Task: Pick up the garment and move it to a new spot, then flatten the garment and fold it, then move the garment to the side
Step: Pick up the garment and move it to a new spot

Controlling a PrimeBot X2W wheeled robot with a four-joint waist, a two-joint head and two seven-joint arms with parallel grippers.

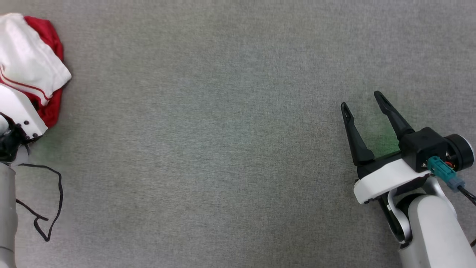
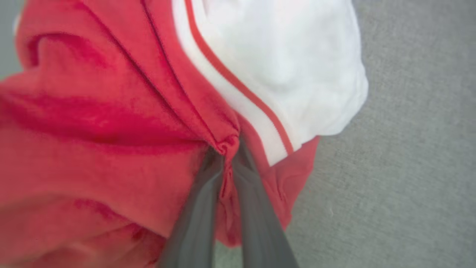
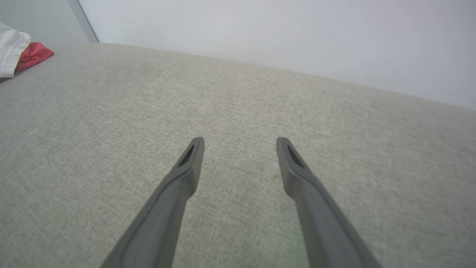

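Observation:
The garment [image 1: 33, 63], a red jersey with a white striped sleeve on top, lies bunched at the far left of the grey surface. Up close, its red cloth [image 2: 111, 123] is pinched into a fold between my left gripper's [image 2: 228, 149] two dark fingers, which are shut on it. In the head view that gripper's fingertips are hidden by its own white housing; its pale wrist [image 1: 18, 111] shows. My right gripper [image 1: 362, 100] hovers open at the lower right, far from the shirt, holding nothing. The garment [image 3: 20, 54] appears at the right wrist view's far left edge.
A thin black cable [image 1: 52, 201] loops on the grey fabric surface [image 1: 223, 149] beside my left forearm. A pale wall [image 3: 297, 37] rises beyond the surface's far edge. Open grey surface stretches between the two arms.

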